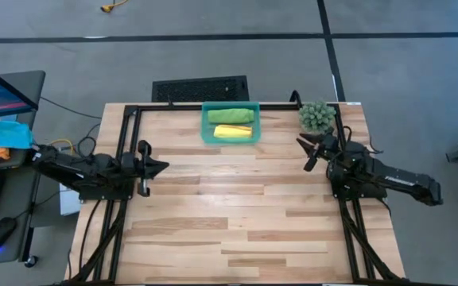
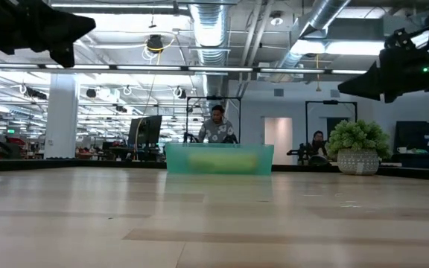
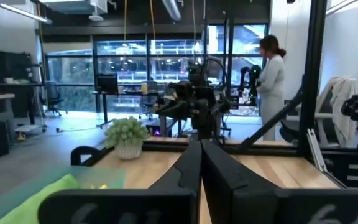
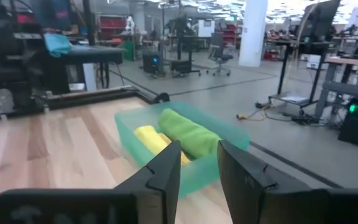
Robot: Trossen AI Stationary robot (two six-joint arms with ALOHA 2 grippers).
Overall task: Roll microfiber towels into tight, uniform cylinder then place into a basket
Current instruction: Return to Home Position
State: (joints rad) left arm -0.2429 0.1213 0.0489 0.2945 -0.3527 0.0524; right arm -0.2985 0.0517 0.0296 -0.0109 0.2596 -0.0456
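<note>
1. Microfiber towels: green roll [image 1: 230, 116] and yellow roll [image 1: 234, 132], lying side by side and touching, both inside the basket [image 1: 206, 127].
2. Said basket: translucent teal, low-walled, at the far middle edge of the surface [image 1: 229, 214], between my two arms.
3. My left fingers [image 1: 162, 167]: pressed together, empty, raised over the surface's left side, well apart from the basket.
4. My right fingers [image 1: 305, 151]: spread, empty, raised over the right side, near a potted plant [image 1: 316, 116].
</note>
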